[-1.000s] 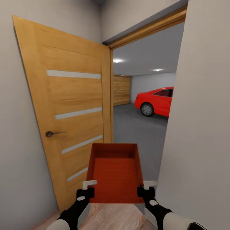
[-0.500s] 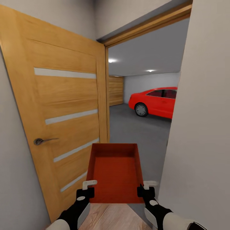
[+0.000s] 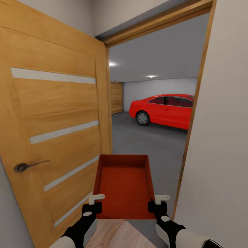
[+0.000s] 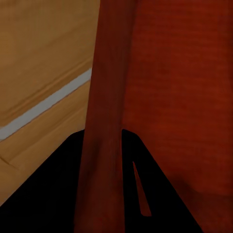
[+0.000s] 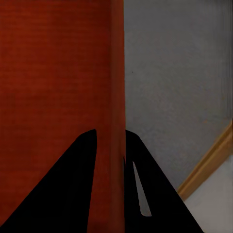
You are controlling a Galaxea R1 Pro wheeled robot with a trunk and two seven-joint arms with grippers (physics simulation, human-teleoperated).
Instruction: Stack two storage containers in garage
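The orange-red lidless storage box [image 3: 124,186] was held up in front of the robot, right at the open doorway. The left gripper [image 3: 92,204] pinched its left wall, and the right gripper [image 3: 157,203] pinched its right wall. An orange-wood door with pale stripes [image 3: 51,131] stood open beside it. Past the doorway lay the dark grey garage floor [image 3: 148,141] and a red car [image 3: 163,110].

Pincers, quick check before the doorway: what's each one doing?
Left pincer: closed on the storage container wall.
Right pincer: closed on its opposite wall.
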